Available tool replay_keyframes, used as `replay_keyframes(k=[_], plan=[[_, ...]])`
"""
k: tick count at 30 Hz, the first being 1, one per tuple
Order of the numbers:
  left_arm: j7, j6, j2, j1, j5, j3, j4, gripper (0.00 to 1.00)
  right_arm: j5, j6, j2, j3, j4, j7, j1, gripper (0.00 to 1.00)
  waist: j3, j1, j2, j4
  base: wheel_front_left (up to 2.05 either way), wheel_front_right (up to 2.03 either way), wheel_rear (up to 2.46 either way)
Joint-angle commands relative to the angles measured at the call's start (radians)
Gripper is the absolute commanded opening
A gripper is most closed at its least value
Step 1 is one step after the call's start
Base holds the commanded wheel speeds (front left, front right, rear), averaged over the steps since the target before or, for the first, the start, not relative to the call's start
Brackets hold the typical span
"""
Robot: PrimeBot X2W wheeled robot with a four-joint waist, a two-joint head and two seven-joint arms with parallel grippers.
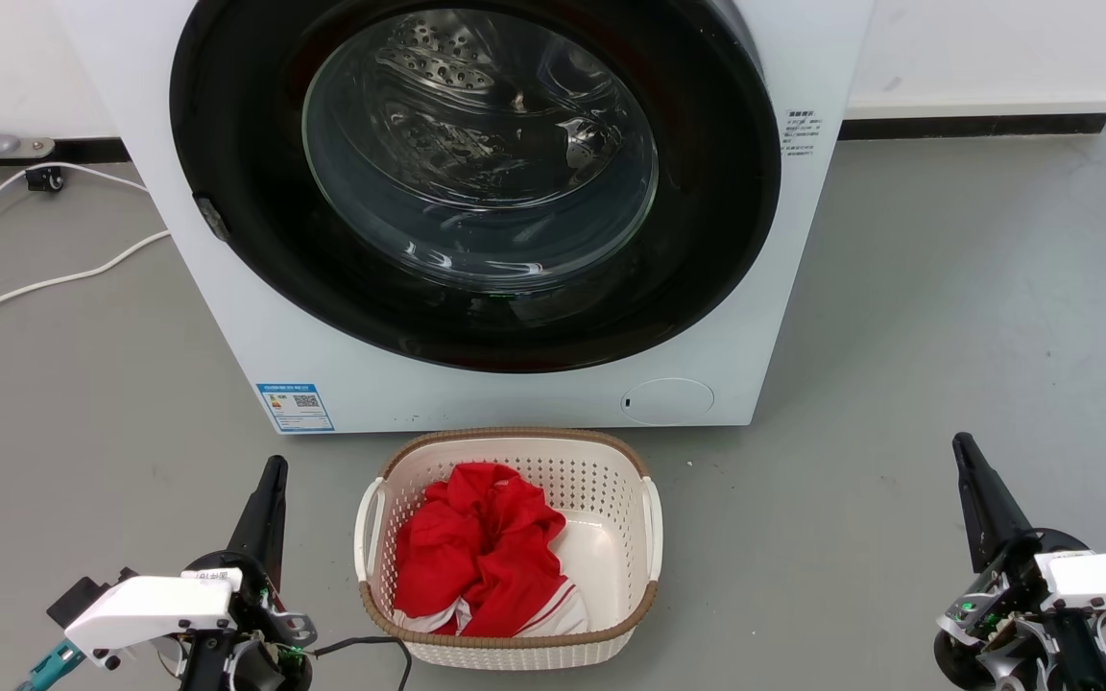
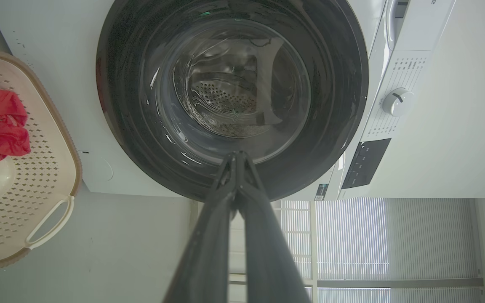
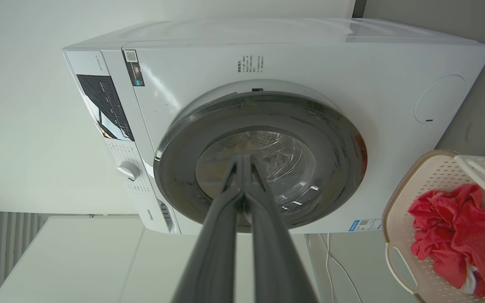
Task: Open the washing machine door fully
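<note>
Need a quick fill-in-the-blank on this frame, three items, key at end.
1. The cloth in the basket is ____.
2. The basket stands on the floor in ____ of the washing machine door.
3. The left gripper and right gripper each have their fingers ____.
Missing: red; front; shut.

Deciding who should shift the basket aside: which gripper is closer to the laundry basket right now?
Left. The left gripper sits just left of the laundry basket; the right gripper is far off to its right.
</note>
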Motion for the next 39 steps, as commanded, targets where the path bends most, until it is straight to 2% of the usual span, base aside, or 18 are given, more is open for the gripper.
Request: replay_keyframes(k=[1,9,10,22,28,33,39], plan=[[0.004,-0.003,-0.001,-0.007,0.002,0.003,0.0,0.0,-0.007,0.0,0.004,-0.002,0.002,0.002,-0.012,0.0,0.0,0.0,0.0,0.0,0.0,0.0,0.0],[0.005,-0.003,-0.001,-0.007,0.003,0.004,0.0,0.0,-0.009,0.0,0.006,-0.005,0.003,0.006,-0.013,0.0,0.0,0.0,0.0,0.0,0.0,0.0,0.0],[0.0,0.0,-0.001,0.0,0.0,0.001,0.0,1.0,-0.005,0.0,0.003,-0.004,0.0,0.003,0.0,1.0,0.0,0.0,0.0,0.0,0.0,0.0,0.0],[-0.048,0.0,-0.002,0.0,0.024,-0.049,-0.022,1.0,-0.032,0.0,0.005,0.024,-0.038,-0.037,0.025,1.0,0.002,0.0,0.0,0.0,0.0,0.0,0.0],[-0.076,0.0,-0.003,-0.003,0.099,-0.059,-0.044,1.0,-0.089,0.0,0.001,0.043,-0.06,-0.066,0.034,1.0,0.003,0.0,0.0,0.0,0.0,0.0,0.0],[-0.097,0.0,-0.003,-0.005,0.203,-0.06,-0.066,1.0,-0.184,0.0,-0.001,0.045,-0.081,-0.089,0.038,1.0,0.004,0.0,0.0,-0.001,0.0,0.0,0.0],[-0.122,0.0,-0.003,-0.009,0.349,-0.068,-0.097,1.0,-0.388,0.0,0.003,0.033,-0.122,-0.113,0.043,1.0,0.008,0.0,0.0,-0.002,0.0,0.0,0.0]])
